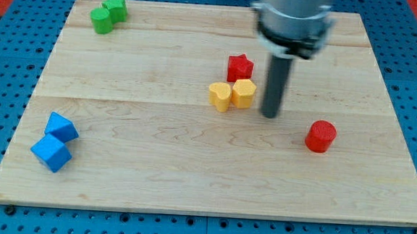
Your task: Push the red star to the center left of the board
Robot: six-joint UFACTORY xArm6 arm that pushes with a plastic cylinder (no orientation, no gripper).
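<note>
Nearest you, two blue blocks (56, 142) sit touching at the board's (190, 181) lower left, a red cylinder (320, 135) well off at the right. Mid-board, my tip (269, 115) stands just right of two touching yellow blocks (232, 94); there is no pincer, only a bare rod. The red star (240, 67) touches them from above, right of center. You are still lining up: the next move likely needs contact on the star's right side, pushing leftward. Farthest, two green blocks (108, 13). The blurred arm housing crops the top edge.

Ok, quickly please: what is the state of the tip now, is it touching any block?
My tip: holds nothing, sits just right of the yellow blocks, below-right of the red star.
</note>
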